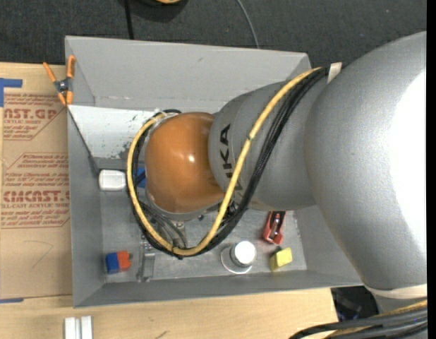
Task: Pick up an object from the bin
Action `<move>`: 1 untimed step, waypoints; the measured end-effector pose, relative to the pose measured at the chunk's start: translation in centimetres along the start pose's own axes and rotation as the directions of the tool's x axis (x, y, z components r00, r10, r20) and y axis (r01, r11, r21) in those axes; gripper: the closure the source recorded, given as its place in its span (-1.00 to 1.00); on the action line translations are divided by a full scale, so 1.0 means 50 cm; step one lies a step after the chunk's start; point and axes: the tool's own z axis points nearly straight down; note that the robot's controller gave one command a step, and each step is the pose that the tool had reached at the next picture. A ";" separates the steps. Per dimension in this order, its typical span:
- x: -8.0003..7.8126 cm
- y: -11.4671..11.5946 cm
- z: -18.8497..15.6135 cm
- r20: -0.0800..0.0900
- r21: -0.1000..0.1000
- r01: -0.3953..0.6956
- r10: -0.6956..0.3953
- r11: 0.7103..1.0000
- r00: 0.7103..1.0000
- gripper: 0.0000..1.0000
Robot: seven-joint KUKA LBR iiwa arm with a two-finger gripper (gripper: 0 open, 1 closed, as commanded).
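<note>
Bin (190,69) of grey metal is holding a few small loose things, most of them lying well apart. At its left, a white block (112,181) is lying against the left wall, about halfway down. Below it, in the lower left corner, a small cube (118,262), blue with a red-orange side, is sitting on the floor. Just to its right a grey metal piece (146,263) is lying, too dim to name.

Above that piece the arm (331,147) is reaching in from the right, its orange cover (177,162) and looping yellow and black cables (235,182) hanging over the middle of the bin. The gripper (170,228) is pointing down under the cover's lower edge, nearest to the grey piece. Whether its jaws are apart or together I cannot tell, nor which thing it is over.

Further right, a white round cap (240,255) is standing near the front wall. A red clip (274,227) is lying just above and right of it, and a yellow block (280,259) is sitting just beside the cap on its right.
</note>
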 end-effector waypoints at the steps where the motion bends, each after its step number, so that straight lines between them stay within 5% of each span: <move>1: -0.004 -0.002 -0.009 0.007 -0.002 -0.002 0.002 1.000 1.000 -1.00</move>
